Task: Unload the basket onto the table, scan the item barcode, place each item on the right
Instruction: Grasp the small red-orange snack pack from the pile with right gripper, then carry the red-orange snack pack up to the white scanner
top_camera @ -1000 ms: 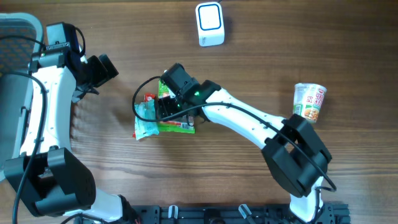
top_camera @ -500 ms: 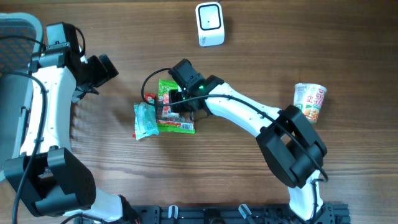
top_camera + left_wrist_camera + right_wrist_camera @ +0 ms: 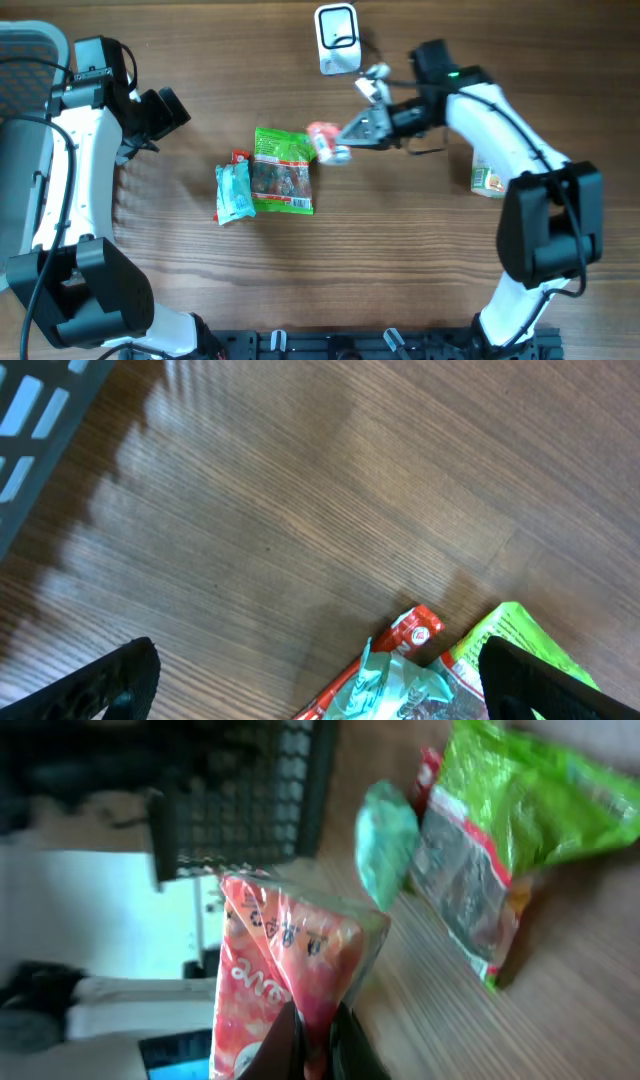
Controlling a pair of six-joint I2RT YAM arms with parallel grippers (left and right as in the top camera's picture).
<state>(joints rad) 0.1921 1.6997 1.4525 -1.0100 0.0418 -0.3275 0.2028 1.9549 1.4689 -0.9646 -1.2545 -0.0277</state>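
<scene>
A pink-red snack packet hangs above the table, pinched in my shut right gripper, just below and left of the white scanner. The right wrist view shows the same packet clamped at its lower edge between the gripper fingers. I cannot make out a barcode on it. My left gripper stands open and empty at the left, away from the packets. In the left wrist view the gripper has its fingers wide apart.
A green packet, a teal packet and a red packet lie together at mid-table. A noodle cup stands at the right, partly behind my right arm. A dark basket sits at the far left.
My right gripper closed on the pink-red packet in the pile, lifted it and carried it right and up toward the scanner. The left arm has not moved.
</scene>
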